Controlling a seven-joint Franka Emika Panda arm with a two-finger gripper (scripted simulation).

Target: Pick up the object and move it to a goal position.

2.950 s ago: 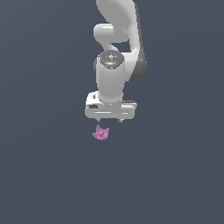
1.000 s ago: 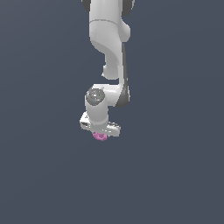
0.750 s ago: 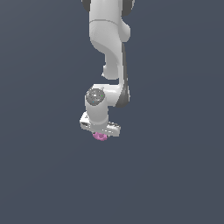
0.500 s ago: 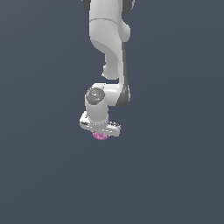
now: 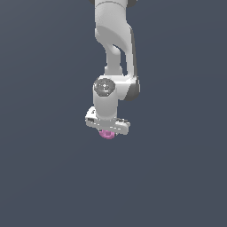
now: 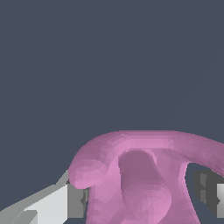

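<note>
The tool (image 5: 107,131) is wide open around the pink lumpy object (image 5: 107,134), which sits between its two fingers (image 6: 65,203); whether it rests on the dark ground is unclear.

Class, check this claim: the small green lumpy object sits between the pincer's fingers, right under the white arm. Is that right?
The colour is wrong. The lumpy object is pink, as the wrist view shows; it does sit between the fingers of the pincer under the white arm.
</note>
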